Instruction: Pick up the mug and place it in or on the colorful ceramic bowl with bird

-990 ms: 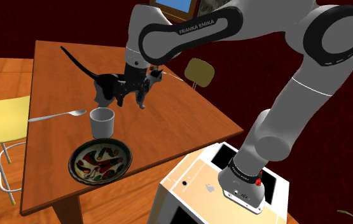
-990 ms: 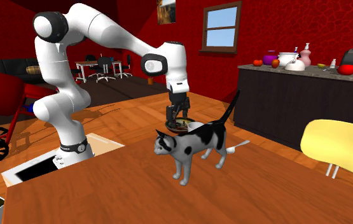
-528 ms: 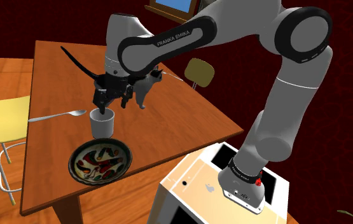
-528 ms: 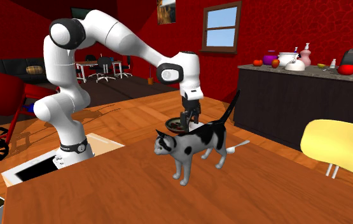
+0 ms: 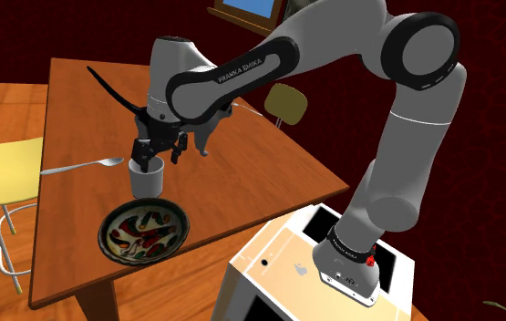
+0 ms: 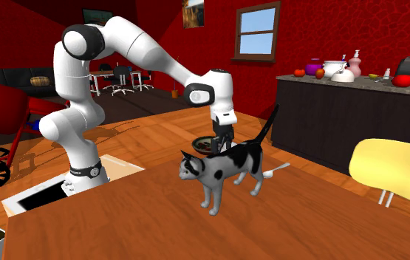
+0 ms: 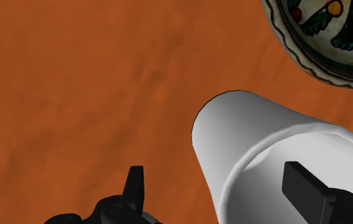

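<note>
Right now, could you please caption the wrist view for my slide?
Open claw straddles the wall of the white mug, one finger inside, beside the painted bowl on the table.

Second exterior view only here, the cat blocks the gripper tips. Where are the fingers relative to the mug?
Observer: In the wrist view the fingers straddle the white mug's wall, one inside the rim and one outside.
Operator: Clamped?
Observer: No. The gripper is open, and the outside finger stands apart from the wall.
Operator: Where's the bowl?
Observer: The patterned bowl sits upright right beside the mug, with a strip of bare table between them.
</note>
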Robot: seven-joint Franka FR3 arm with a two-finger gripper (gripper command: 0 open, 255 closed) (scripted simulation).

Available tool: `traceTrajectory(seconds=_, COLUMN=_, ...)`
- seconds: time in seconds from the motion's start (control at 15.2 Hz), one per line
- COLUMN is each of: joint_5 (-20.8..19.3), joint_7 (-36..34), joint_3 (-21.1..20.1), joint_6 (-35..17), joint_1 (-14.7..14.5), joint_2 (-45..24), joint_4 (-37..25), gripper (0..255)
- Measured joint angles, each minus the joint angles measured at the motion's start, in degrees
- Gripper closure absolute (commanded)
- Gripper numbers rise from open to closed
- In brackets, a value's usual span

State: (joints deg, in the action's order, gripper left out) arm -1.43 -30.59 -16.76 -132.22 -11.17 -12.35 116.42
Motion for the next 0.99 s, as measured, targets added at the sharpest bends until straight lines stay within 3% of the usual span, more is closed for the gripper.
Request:
traceTrajectory(seconds=0.26, joint_5=-0.03, joint_7=-0.02, joint_3=0.01, joint_6=-0.13, joint_1=-0.01, joint_2=-0.08, joint_4=0.04, gripper=0)
traceTrajectory(seconds=0.33, joint_5=-0.03, joint_7=-0.02, joint_3=0.01, joint_6=-0.13, joint_1=-0.01, joint_2=-0.08, joint_4=0.04, gripper=255)
traceTrajectory(seconds=0.99, joint_5=-0.04, joint_7=-0.03, joint_3=0.01, joint_6=-0.13, joint_1=-0.01, joint_2=-0.08, joint_4=0.04, gripper=255)
